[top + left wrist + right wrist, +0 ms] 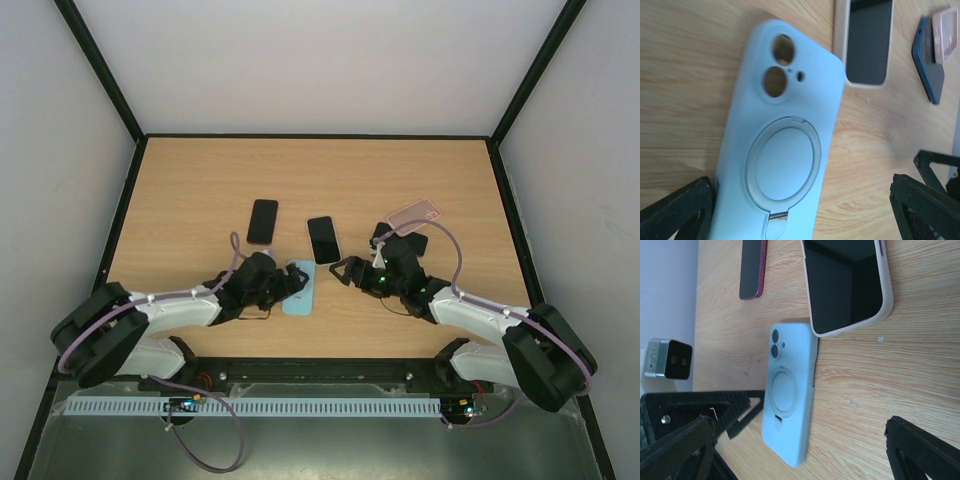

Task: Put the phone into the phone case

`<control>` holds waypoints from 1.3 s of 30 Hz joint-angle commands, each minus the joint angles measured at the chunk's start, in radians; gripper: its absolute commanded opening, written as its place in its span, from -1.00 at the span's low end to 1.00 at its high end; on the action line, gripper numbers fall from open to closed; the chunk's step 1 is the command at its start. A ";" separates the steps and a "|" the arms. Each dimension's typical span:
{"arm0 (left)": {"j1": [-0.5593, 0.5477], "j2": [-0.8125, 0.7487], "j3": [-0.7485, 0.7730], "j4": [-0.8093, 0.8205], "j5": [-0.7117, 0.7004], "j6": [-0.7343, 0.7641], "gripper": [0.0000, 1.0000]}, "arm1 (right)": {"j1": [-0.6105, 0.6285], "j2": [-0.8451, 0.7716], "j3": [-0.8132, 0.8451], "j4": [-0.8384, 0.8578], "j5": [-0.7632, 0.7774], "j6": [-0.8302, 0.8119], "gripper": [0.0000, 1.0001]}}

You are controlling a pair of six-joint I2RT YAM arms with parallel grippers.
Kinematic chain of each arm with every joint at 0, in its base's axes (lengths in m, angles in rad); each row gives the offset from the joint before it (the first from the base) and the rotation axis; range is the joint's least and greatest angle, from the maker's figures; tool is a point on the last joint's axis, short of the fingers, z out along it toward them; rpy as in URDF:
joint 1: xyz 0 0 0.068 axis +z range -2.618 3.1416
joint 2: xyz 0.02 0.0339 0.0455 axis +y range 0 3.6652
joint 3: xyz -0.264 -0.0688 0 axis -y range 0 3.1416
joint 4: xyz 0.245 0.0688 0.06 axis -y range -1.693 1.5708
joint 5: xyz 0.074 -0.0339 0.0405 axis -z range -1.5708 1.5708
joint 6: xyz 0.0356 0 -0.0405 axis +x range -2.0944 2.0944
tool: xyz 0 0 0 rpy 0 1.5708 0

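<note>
The light blue phone case (pixel 299 288) lies back-up on the table, its ring stand folded flat (pixel 784 157). My left gripper (pixel 291 286) is open and low over the case's middle, one finger (pixel 677 215) close against its left edge and the other (pixel 925 200) well apart. From the right, my open right gripper (pixel 346 272) faces the same case (pixel 787 392), holding nothing. Just beyond the case's camera end, a phone with a cream rim (pixel 323 239) lies screen up (pixel 867 40) (pixel 845 285).
A dark red phone (pixel 263 221) (pixel 752 267) lies at the back left of the case. A pink case (pixel 413 212) (pixel 946 32) rests over a dark blue phone (pixel 402 243) (pixel 930 65) at the right. Black frame rails border the table.
</note>
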 commanded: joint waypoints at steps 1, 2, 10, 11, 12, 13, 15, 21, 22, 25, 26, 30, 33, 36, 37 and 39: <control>-0.060 0.079 0.048 -0.038 0.016 -0.028 0.87 | 0.007 -0.003 -0.026 0.059 -0.007 0.018 0.82; -0.063 0.086 0.063 -0.056 0.007 -0.017 0.84 | 0.009 -0.006 -0.027 0.059 -0.005 0.019 0.80; -0.060 0.035 0.034 -0.134 -0.112 -0.028 0.64 | 0.043 0.034 -0.050 0.104 0.019 0.039 0.22; -0.057 0.029 0.024 -0.132 -0.119 -0.033 0.62 | 0.049 0.054 -0.048 0.108 0.019 0.037 0.12; -0.054 0.022 0.013 -0.124 -0.123 -0.037 0.58 | 0.054 0.071 -0.045 0.113 0.019 0.037 0.03; -0.050 0.018 -0.002 -0.106 -0.123 -0.041 0.56 | 0.058 0.087 -0.044 0.122 0.019 0.037 -0.07; -0.037 0.017 -0.030 -0.071 -0.108 -0.048 0.49 | 0.066 0.121 -0.040 0.144 0.014 0.037 -0.23; -0.022 0.058 -0.072 0.064 -0.048 -0.064 0.38 | 0.111 0.210 -0.007 0.173 0.014 0.027 -0.42; -0.021 0.074 -0.072 0.080 -0.035 -0.066 0.38 | 0.117 0.224 -0.003 0.183 0.015 0.021 -0.45; -0.021 0.125 -0.072 0.129 0.004 -0.071 0.33 | 0.129 0.266 0.000 0.212 0.018 0.011 -0.49; -0.020 0.141 -0.074 0.144 0.015 -0.078 0.31 | 0.130 0.281 0.003 0.218 0.013 0.009 -0.50; -0.020 0.187 -0.091 0.272 0.095 -0.120 0.25 | 0.137 0.337 0.007 0.227 0.011 0.009 -0.49; -0.032 0.195 -0.083 0.369 0.142 -0.144 0.21 | 0.140 0.363 0.003 0.229 0.013 0.007 -0.52; -0.063 0.185 -0.052 0.392 0.154 -0.143 0.21 | 0.142 0.367 -0.016 0.246 0.015 0.010 -0.63; -0.074 0.181 -0.037 0.382 0.150 -0.139 0.21 | 0.143 0.366 -0.027 0.256 0.016 0.014 -0.66; -0.093 0.165 -0.015 0.362 0.135 -0.131 0.21 | 0.144 0.361 -0.047 0.277 0.018 0.024 -0.68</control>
